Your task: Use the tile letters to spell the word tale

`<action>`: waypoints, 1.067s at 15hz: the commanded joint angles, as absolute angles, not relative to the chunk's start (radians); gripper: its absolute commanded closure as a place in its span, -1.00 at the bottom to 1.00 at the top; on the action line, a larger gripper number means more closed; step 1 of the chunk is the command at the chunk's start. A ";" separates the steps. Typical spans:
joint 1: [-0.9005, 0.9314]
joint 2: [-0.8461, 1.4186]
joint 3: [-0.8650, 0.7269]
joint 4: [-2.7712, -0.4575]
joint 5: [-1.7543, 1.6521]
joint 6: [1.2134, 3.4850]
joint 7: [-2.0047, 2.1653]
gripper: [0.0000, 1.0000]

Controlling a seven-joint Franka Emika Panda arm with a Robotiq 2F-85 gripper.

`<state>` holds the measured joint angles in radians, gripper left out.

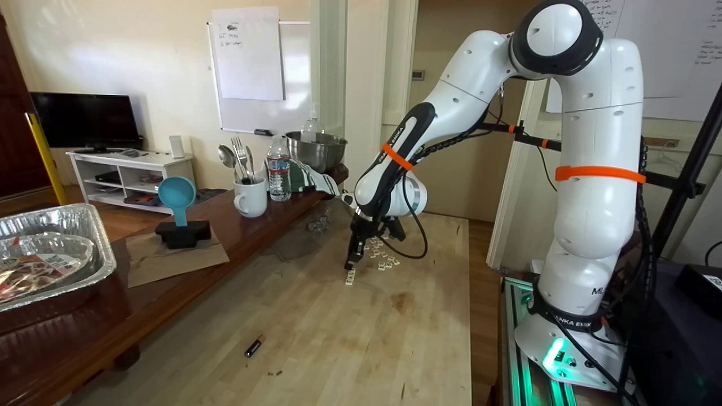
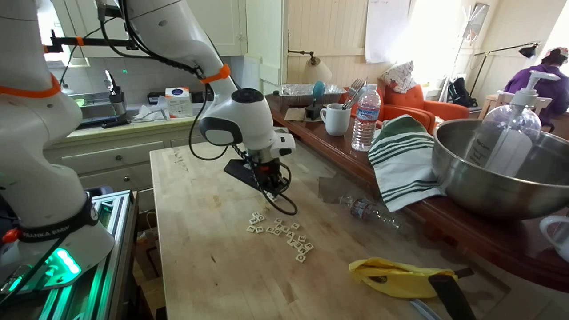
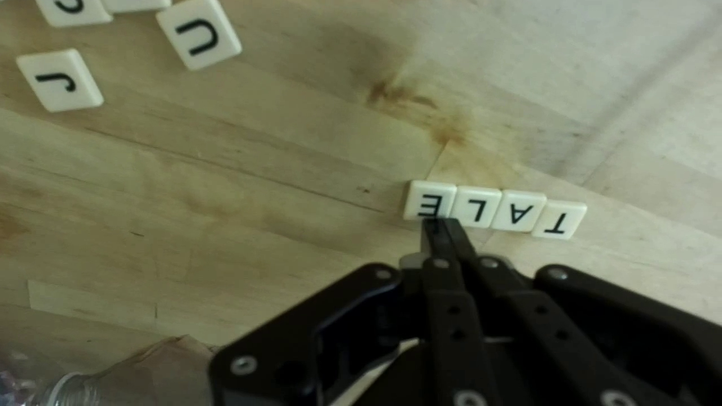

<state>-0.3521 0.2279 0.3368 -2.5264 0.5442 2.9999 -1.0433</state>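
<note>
My gripper [image 3: 443,225] is shut with its two fingertips together and nothing between them. Its tips overlap the lower edge of the E tile [image 3: 430,197] in the wrist view; whether they touch it I cannot tell. The L tile [image 3: 477,207], A tile [image 3: 519,211] and T tile [image 3: 559,219] lie beside it in a close row, upside down in this view, reading TALE from the right. The T tile sits slightly askew. The row also shows in an exterior view [image 1: 350,277], below the gripper [image 1: 350,266]. A U tile [image 3: 200,35] and J tile [image 3: 60,80] lie apart.
Several other letter tiles [image 2: 284,230] lie scattered on the wooden table [image 2: 200,266]. A battery [image 1: 255,345] lies on it, as do a plastic bottle [image 2: 369,212] and a yellow object [image 2: 400,279]. A raised dark wooden ledge [image 1: 225,259] runs along one side, holding a mug [image 1: 250,198].
</note>
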 commanded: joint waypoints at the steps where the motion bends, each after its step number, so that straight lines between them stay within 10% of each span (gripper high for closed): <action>1: -0.389 0.188 0.387 -2.557 0.602 2.996 -1.091 1.00; 11: -0.373 0.094 0.393 -2.627 0.595 2.973 -1.040 -0.59; 16: -0.366 0.060 0.391 -2.656 0.592 2.961 -1.013 -1.00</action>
